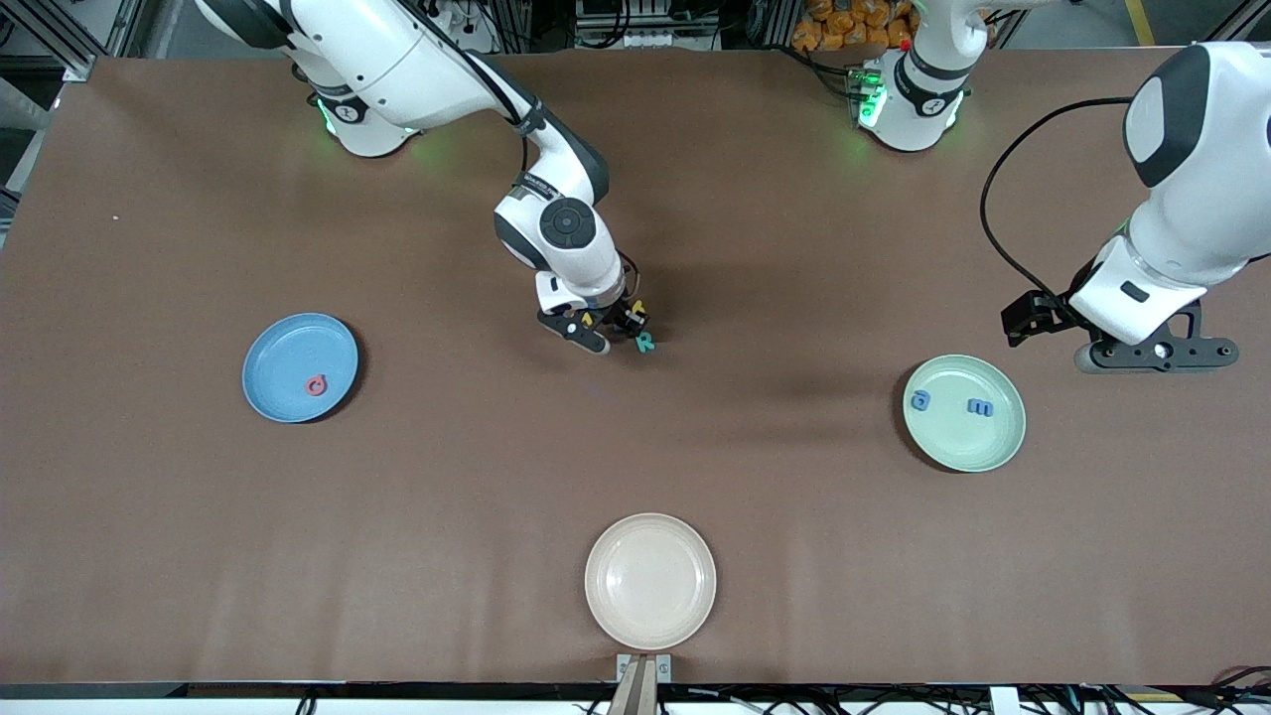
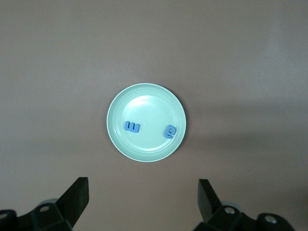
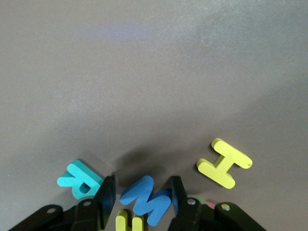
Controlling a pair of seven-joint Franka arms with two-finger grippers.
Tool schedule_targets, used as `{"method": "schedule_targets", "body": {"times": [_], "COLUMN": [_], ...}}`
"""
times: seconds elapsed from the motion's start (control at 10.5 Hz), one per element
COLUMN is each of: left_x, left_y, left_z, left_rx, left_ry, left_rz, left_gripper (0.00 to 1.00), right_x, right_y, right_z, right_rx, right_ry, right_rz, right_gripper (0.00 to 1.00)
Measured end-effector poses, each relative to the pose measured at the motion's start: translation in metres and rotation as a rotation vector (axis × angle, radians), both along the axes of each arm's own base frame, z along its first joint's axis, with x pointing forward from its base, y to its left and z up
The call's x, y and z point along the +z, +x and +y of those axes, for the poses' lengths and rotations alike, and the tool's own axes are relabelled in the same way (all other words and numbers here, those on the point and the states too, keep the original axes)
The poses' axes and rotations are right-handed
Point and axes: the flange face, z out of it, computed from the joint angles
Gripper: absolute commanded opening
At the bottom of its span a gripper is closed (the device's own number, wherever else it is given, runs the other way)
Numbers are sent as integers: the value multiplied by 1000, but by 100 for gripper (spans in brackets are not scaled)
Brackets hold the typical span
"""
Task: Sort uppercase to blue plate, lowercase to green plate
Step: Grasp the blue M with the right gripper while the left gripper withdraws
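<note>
Brown bench (image 1: pixel 755 497), plain and matte. Resting on it: blue plate (image 1: pixel 283 343) toward the right arm's end; green plate (image 1: pixel 983 442) toward the left arm's end; cream plate (image 1: pixel 650 581) nearest the front camera, midway between the two. Near the bench's middle, a tight cluster of foam letters: teal R (image 3: pixel 79 179), blue W (image 3: pixel 147 199), yellow H (image 3: pixel 224 163), another yellow letter (image 3: pixel 129 222) mostly hidden. Teal R and yellow H each just beside the blue W, not touching it.

left gripper (image 2: pixel 142 199) fingers spread wide over bare table, green plate (image 2: pixel 144 96) below holds blue m (image 2: pixel 132 127) and blue a (image 2: pixel 171 131), apart.
</note>
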Motion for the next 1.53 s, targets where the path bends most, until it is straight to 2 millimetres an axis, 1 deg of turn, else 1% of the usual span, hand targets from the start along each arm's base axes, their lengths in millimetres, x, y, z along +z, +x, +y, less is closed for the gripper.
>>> {"method": "schedule_targets", "body": {"times": [0.1,0.29,0.67,1.15,1.53], "left_x": [0,0,-1,-1,-1], "left_y": [0,-1,-2,-2,-2], "left_z": [0,0,0,0,0], "left_rx": [0,0,1,0,0], "left_ry": [0,1,2,3,3], "left_rz": [1,5,15,17,17], "left_gripper": [100,100,100,100,100], "right_x": [0,-3,-3,-3,-2], "right_y": [-1,-2,-2,-2,0], "right_z": [0,0,1,1,2], "right_rx": [4,9,15,17,15], "right_ry": [-2,-8,-8,-9,-7], "right_rz": [-1,2,-2,-4,-7], "right_gripper": [53,48,47,44,43]}}
